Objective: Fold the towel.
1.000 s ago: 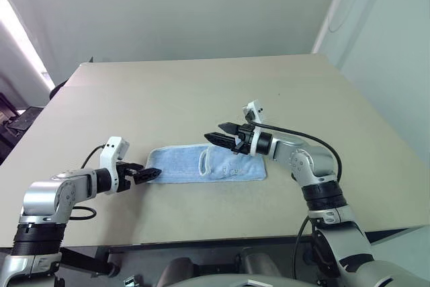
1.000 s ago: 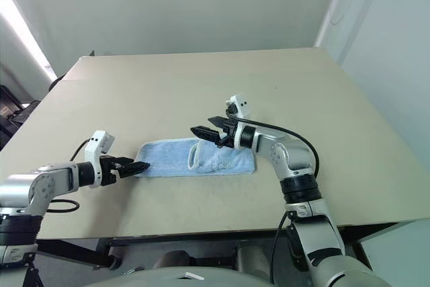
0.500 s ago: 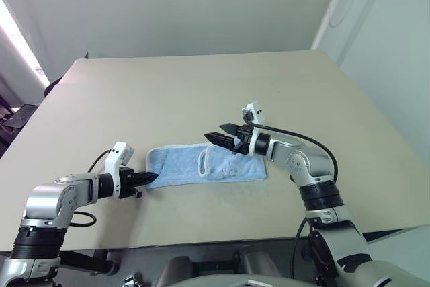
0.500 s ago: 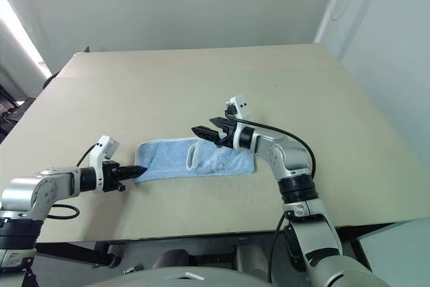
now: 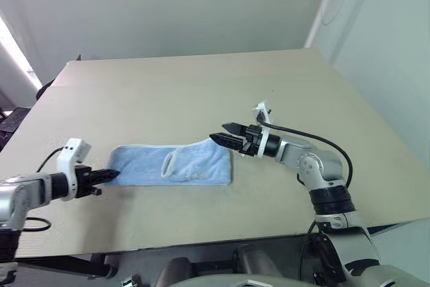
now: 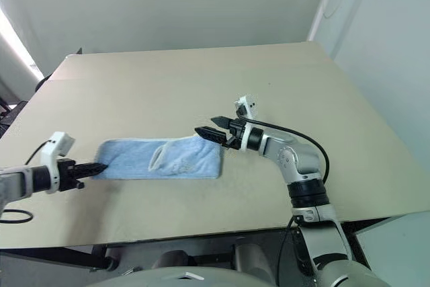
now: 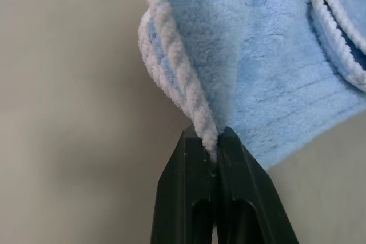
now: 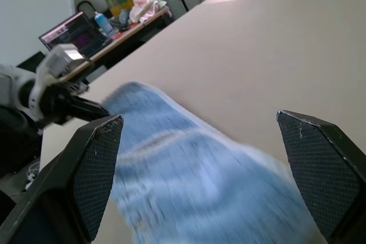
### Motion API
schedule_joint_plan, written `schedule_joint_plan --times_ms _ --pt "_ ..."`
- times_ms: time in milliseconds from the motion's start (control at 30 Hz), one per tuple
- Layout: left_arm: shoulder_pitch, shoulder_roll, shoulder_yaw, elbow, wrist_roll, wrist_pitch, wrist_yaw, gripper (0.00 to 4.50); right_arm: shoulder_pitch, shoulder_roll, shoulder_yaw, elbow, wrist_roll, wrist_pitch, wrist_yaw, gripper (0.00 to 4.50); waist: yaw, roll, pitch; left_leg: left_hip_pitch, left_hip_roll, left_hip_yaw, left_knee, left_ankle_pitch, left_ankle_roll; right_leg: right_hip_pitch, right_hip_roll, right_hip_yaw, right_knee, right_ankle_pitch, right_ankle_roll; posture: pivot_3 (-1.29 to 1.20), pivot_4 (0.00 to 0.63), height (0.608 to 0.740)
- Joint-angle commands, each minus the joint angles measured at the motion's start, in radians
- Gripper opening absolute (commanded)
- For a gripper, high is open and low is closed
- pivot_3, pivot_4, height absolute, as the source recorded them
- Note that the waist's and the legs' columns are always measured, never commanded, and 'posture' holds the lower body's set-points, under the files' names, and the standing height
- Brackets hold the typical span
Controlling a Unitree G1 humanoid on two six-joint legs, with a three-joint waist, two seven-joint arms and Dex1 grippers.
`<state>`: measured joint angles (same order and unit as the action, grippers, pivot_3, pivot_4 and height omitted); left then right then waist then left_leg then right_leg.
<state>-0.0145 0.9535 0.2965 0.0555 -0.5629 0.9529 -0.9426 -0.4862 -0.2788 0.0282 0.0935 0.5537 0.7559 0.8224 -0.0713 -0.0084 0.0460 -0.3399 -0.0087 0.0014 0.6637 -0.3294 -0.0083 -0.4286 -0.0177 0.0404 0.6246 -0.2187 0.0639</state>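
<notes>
Left eye view: the towel (image 5: 171,165) lies as a long, partly folded strip across the lower middle of the frame on the tan desk (image 5: 201,92). At lower left, the left pincer (image 5: 107,175) is clamped shut on the towel's left end, apparently to control that edge for the fold. At centre right, the right pincer (image 5: 225,134) hovers with its fingers spread wide, holding nothing, its tips just above the towel's right end, seemingly poised to take that end.

Right eye view: the same layout, with the towel flat on the desk at centre left, a raised fold of white border near its middle, and the open right pincer just beyond its right edge.

Left wrist view: the two black fingers (image 7: 189,198) meet at bottom centre, pinching the white stitched border where it bunches to a point; the blue pile fans out into the upper right of the frame.

Right wrist view: the textured pads (image 8: 94,170) stand far apart at the frame's lower corners, framing the blurred towel between them, with the left pincer gripping its far end at middle left.
</notes>
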Motion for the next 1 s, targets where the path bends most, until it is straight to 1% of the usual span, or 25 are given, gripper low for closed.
schedule_joint_plan --times_ms 33,133,233,467,567,733,867,1000 --pt "0.019 0.072 0.099 -0.053 -0.037 0.005 -0.055 0.02 -0.003 -0.014 -0.014 -0.028 0.005 -0.026 0.011 4.50 0.001 -0.001 0.001 0.000 0.000 0.000 0.000 0.000 0.000 0.000 0.000 0.000 0.000 0.000 0.000 0.00 0.000 0.740" --pt "-0.002 0.094 0.143 -0.141 -0.111 0.051 -0.085 0.02 0.007 -0.020 -0.012 -0.028 0.001 -0.037 0.011 4.50 0.004 -0.002 0.001 0.000 0.000 0.000 0.000 0.000 0.000 0.000 0.000 0.000 0.000 0.000 0.000 0.00 0.000 0.740" --pt "-0.086 0.057 0.154 -0.182 -0.191 0.115 -0.056 0.02 0.012 -0.022 -0.011 -0.032 0.004 -0.036 0.012 4.50 0.008 -0.003 0.001 0.000 0.000 0.000 0.001 0.000 0.000 0.001 -0.001 -0.001 0.000 0.000 0.000 0.00 0.000 0.740" --pt "-0.172 -0.036 0.031 -0.284 -0.284 0.191 -0.024 0.02 0.039 -0.067 -0.011 -0.118 0.032 -0.038 0.074 4.50 0.003 -0.003 0.002 0.000 -0.001 0.000 0.000 0.000 0.000 0.001 -0.001 0.000 0.000 0.000 0.000 0.00 0.000 0.740" --pt "-0.218 -0.081 -0.063 -0.300 -0.294 0.204 -0.024 0.02 0.075 -0.123 0.006 -0.207 0.043 -0.049 0.138 4.50 0.008 -0.003 0.002 0.000 -0.001 0.000 0.001 0.000 0.000 0.001 0.001 0.000 0.001 0.000 0.000 0.00 0.000 0.740" --pt "-0.297 -0.133 -0.193 -0.266 -0.270 0.191 -0.032 0.02 0.122 -0.217 0.072 -0.284 0.000 -0.079 0.203 4.50 0.013 -0.005 0.002 0.001 -0.001 0.000 0.002 0.000 0.000 0.002 0.003 0.000 0.001 -0.002 0.004 0.00 0.000 0.740" --pt "-0.355 -0.189 -0.296 -0.204 -0.218 0.149 -0.039 0.02 0.132 -0.239 0.090 -0.294 -0.021 -0.086 0.191 4.50 0.014 -0.005 0.002 0.002 -0.001 0.001 0.003 0.000 0.000 0.002 0.004 0.001 0.002 -0.002 0.004 0.00 0.000 0.740" --pt "-0.394 -0.246 -0.365 -0.143 -0.169 0.108 -0.042 0.02 0.145 -0.239 0.101 -0.296 -0.047 -0.101 0.170 4.50 0.018 -0.005 0.002 0.002 -0.001 0.000 0.003 0.000 0.000 0.002 0.005 0.001 0.003 -0.002 0.003 0.00 0.000 0.740"
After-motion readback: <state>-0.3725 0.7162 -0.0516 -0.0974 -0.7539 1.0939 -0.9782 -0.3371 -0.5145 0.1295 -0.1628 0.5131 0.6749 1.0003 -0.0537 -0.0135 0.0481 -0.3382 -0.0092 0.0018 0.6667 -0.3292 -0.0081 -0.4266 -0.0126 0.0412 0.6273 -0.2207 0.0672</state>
